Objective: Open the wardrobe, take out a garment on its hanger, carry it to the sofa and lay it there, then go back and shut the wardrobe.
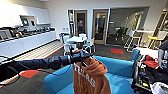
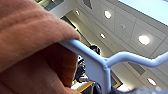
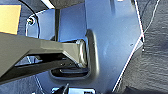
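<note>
Room: open office lounge; white counter run [image 1: 27, 41] along one wall, small table with chairs [image 1: 76, 41] further back, dark carpet [image 1: 37, 85] underfoot.
Sofa: bright blue sofa [image 1: 120, 68] right ahead and below, its near arm and low back curving around the seat. Robot stands just short of it, apparently so the load can go down onto the cushions.
Left arm: reaches in from the left, held out level over the sofa arm; that height keeps the hem off the floor, I judge.
Garment: orange hooded sweatshirt [image 1: 88, 77], white lettering showing, hangs straight down below the left gripper [image 1: 83, 55], over the sofa's near edge. Whether the cloth touches the upholstery cannot be told. Hood bunched at the top.
Hanger: white hanger [image 2: 100, 65] seen close in the left wrist view, shoulder bar and neck poking from under the orange cloth; ceiling lights behind it, so that camera looks upward.
Left pincer: closed on the hanger top, carrying hanger and sweatshirt together.
Right pincer: cannot tell; the right wrist view gives robot plate and bar over carpet.
Person: at the right edge, an arm [image 1: 162, 53] over an open black case.
Stage: carrying, near done; laying not yet begun.
</note>
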Controlling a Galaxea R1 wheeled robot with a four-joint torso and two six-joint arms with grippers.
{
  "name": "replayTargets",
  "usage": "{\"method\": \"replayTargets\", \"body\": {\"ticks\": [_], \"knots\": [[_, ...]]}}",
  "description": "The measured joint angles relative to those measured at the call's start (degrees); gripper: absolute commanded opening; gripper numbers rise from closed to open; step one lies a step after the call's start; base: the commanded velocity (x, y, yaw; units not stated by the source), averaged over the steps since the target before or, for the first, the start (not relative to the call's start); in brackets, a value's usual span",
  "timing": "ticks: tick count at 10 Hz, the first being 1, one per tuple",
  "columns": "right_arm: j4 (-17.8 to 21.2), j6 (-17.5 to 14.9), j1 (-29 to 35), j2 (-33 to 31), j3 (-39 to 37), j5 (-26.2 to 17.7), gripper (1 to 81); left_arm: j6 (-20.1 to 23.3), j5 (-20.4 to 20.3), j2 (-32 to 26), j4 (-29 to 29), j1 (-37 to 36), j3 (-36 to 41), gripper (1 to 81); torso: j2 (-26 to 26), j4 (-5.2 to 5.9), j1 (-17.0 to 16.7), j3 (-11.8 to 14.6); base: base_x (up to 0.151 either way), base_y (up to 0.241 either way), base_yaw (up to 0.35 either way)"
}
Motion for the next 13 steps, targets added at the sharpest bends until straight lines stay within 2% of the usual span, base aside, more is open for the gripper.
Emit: {"method": "replayTargets", "body": {"ticks": [13], "knots": [[0.0,0.0,0.2,0.1,0.0,0.1,81.1,0.0,0.2,-0.2,1.6,0.0,0.9,1.0,0.0,0.02,0.0,0.0,0.006,0.000,0.000]]}}
